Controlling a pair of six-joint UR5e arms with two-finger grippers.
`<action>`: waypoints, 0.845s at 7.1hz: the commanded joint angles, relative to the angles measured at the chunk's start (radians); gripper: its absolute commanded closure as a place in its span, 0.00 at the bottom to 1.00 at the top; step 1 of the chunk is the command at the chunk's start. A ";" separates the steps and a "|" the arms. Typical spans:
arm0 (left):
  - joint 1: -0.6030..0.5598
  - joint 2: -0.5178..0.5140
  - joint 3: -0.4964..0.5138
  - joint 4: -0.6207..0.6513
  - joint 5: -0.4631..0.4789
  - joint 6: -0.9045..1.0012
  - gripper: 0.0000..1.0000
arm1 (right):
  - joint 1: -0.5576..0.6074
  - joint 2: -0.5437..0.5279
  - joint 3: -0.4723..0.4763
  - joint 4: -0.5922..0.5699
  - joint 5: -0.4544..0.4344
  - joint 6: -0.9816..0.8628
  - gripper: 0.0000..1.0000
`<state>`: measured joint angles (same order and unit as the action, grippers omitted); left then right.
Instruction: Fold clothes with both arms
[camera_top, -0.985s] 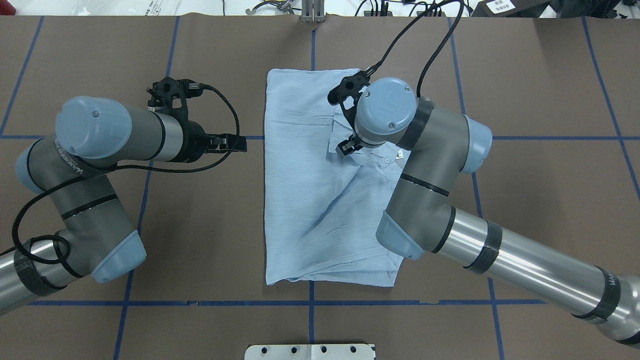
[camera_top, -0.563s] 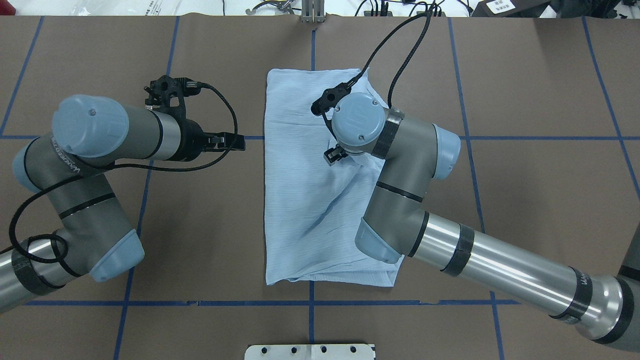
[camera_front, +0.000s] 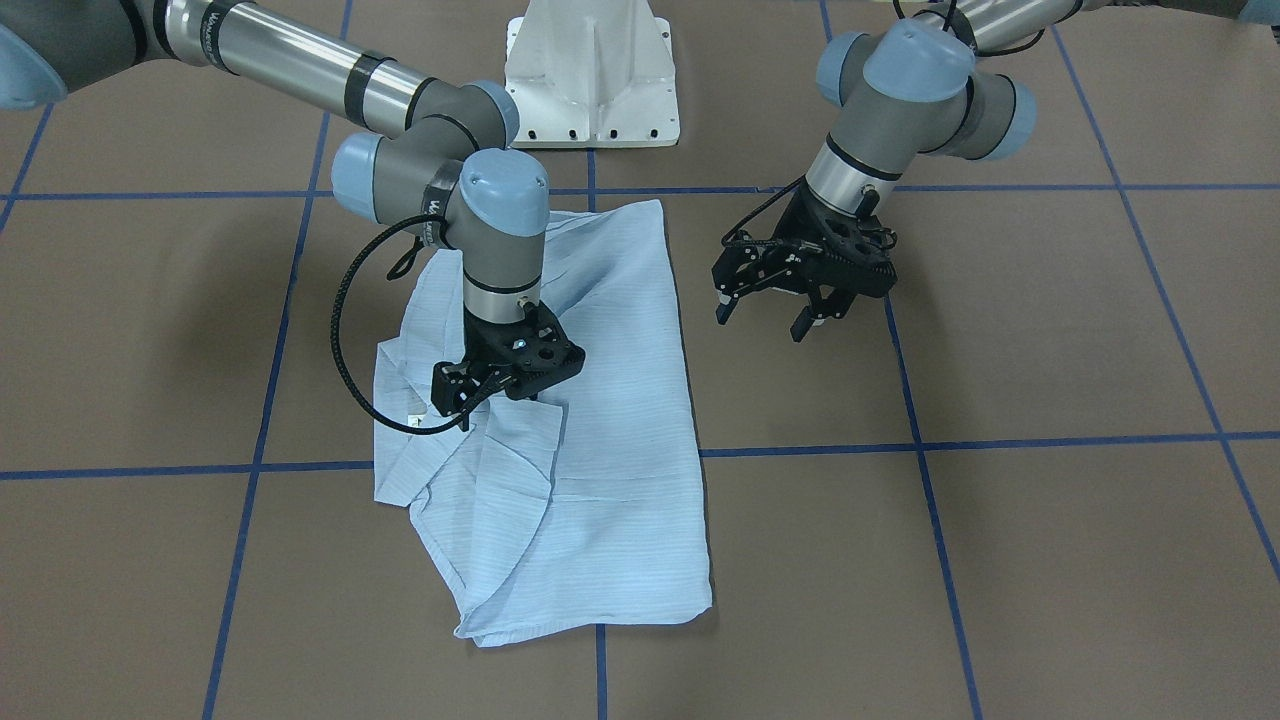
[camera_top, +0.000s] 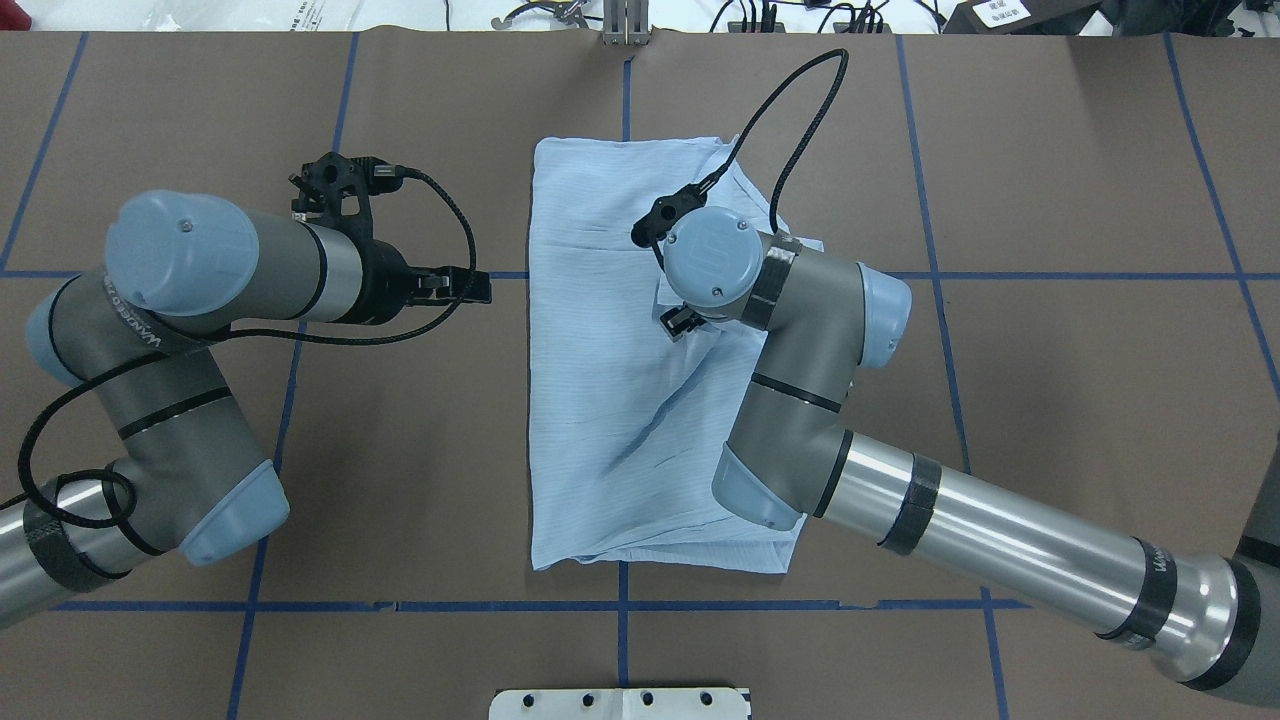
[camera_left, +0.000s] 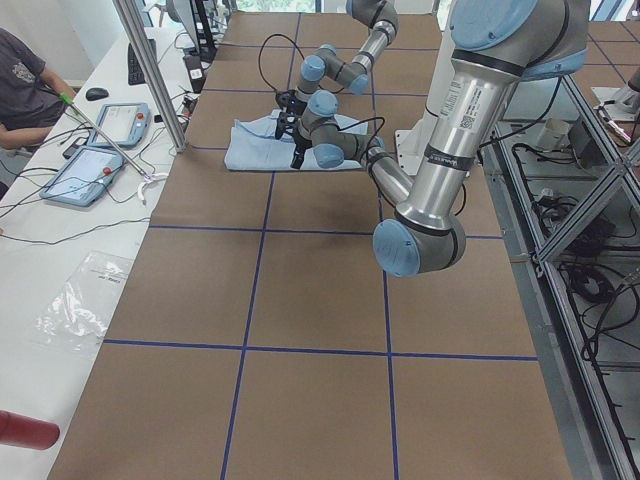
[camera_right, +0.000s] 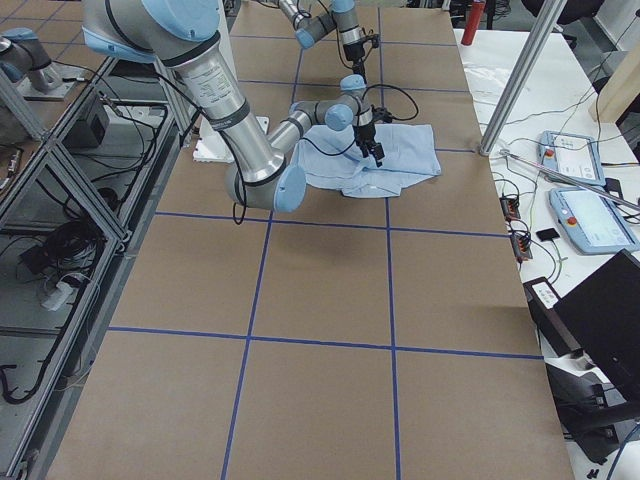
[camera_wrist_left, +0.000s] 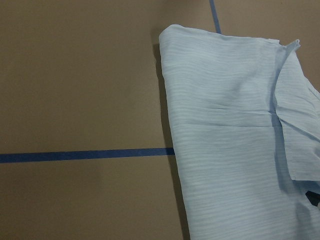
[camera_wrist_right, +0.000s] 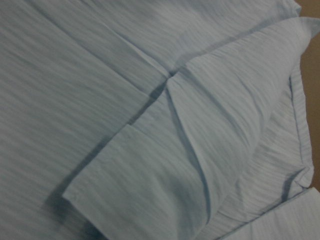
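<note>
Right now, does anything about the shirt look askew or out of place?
Yes. The shirt is folded into a long panel, but its edge on the robot's right is ragged: a loose flap juts past the outline beside the right gripper, and a diagonal crease crosses the middle. The left gripper hovers off the cloth.

A brown bench (camera_left: 320, 350) with blue tape lines filled the frame. The left arm (camera_left: 450, 130) stood large at centre right, its far end by the shirt (camera_left: 250, 152) at upper centre. The small right arm (camera_left: 350, 70) hung above it. A seated person (camera_left: 20, 70) and tablets (camera_left: 118, 122) showed upper left, and a red cylinder (camera_left: 25, 430) lower left.
</note>
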<state>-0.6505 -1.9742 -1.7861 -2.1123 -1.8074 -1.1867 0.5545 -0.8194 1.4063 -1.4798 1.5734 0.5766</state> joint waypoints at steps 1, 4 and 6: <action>0.003 -0.003 0.001 0.000 0.000 -0.001 0.00 | 0.056 -0.045 -0.003 0.003 0.008 -0.030 0.00; 0.005 -0.023 -0.004 0.003 0.002 -0.004 0.00 | 0.215 -0.257 0.014 0.206 0.147 -0.186 0.00; 0.005 -0.029 -0.004 0.005 0.003 -0.004 0.00 | 0.358 -0.270 0.045 0.194 0.334 -0.242 0.00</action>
<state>-0.6459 -2.0001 -1.7893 -2.1085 -1.8045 -1.1903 0.8328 -1.0710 1.4345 -1.2942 1.7993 0.3689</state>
